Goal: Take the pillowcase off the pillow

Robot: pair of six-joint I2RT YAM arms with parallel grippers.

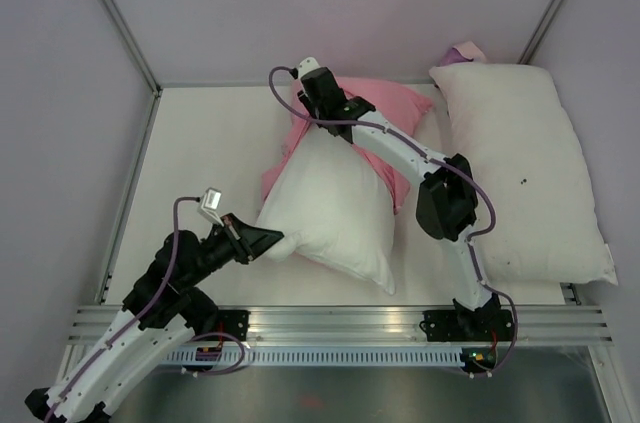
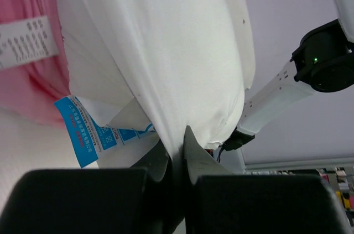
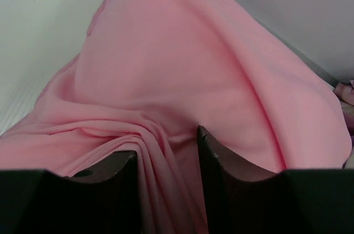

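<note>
Beside a speckled pillow (image 1: 525, 168), left jaws clench pillow (image 1: 335, 208), right jaws straddle pillowcase (image 1: 385, 103), grip unclear.

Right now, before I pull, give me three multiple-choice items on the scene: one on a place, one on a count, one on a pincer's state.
1. Which end of the pillow does the pillowcase cover?
A the near end
B the far end
C neither, it lies apart

2. How many white pillows are on the table?
A two
B one
C three

3. The left pincer is:
A open above the table
B shut on the pillowcase
C shut on the pillow's near corner

Answers:
1 B: the pink cloth bunches at the far end, while the near part is bare white.
2 A: the pillow, plus the speckled pillow on the right.
3 C: the left wrist view shows white fabric pinched tight in it.
</note>
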